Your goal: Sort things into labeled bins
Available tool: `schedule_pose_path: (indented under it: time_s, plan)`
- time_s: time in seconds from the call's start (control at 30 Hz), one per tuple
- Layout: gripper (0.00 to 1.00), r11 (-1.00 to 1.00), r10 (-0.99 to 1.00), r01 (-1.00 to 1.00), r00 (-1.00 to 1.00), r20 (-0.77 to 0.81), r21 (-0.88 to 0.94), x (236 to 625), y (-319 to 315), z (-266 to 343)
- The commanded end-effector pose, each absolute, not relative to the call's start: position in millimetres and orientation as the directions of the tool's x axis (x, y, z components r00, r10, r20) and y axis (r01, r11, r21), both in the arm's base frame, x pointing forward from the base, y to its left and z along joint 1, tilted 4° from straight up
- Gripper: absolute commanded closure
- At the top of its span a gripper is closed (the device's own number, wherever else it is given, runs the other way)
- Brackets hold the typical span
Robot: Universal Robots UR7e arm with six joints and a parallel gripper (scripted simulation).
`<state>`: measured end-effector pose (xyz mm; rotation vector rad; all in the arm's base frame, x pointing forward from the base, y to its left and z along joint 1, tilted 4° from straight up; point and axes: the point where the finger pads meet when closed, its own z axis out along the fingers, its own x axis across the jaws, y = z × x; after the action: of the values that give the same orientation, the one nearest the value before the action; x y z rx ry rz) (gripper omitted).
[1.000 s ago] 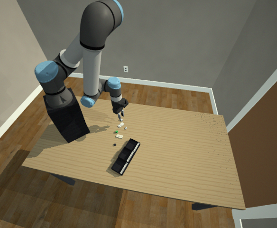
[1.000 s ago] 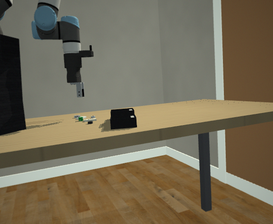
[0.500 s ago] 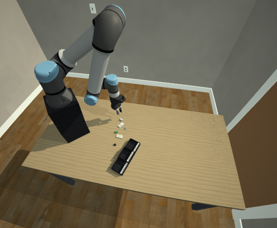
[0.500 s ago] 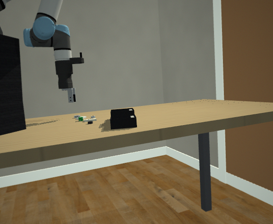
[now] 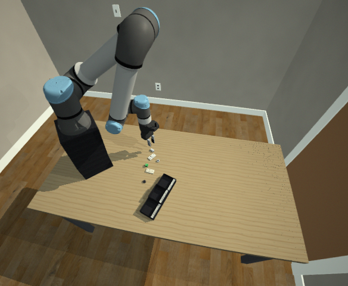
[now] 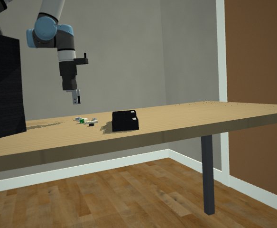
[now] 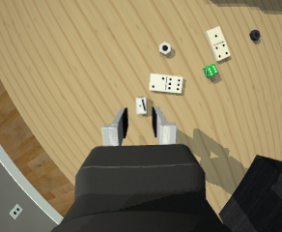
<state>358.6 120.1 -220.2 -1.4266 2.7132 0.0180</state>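
Note:
My gripper [image 5: 151,143] [image 6: 76,103] [image 7: 139,116] is open and empty, above the table near a small white block with a dark slanted mark [image 5: 151,150] [image 7: 141,105]. A white domino [image 5: 151,157] [image 7: 166,83] lies beside that block. Another domino [image 5: 149,171] [image 6: 91,122] [image 7: 218,43] lies beside a green die [image 5: 146,165] [image 6: 81,120] [image 7: 211,71]. A pale hex nut [image 6: 94,118] [image 7: 170,49] and a small black round piece [image 5: 144,181] [image 6: 91,124] [image 7: 255,35] lie apart. Three joined black bins [image 6: 125,125] stand on the table; their white labels [image 5: 163,196] are unreadable here.
The black robot pedestal [image 5: 84,154] [image 6: 4,90] [image 7: 264,198] stands left of the loose things in the top view. The wooden table [image 5: 223,190] [image 6: 172,118] extends to the right beyond the bins. A wall lies behind its far edge.

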Motion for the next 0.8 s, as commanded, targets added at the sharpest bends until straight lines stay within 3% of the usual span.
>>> schedule_pose_path:
  time_s: [0.0,0.77]
  plan:
    - [0.38,0.566,-0.823,-0.824,-0.563,-0.073,-0.024,358.3,116.8,-220.6]
    - [0.38,0.565,-0.824,-0.825,-0.562,-0.074,-0.026,356.7,119.3,-220.2]
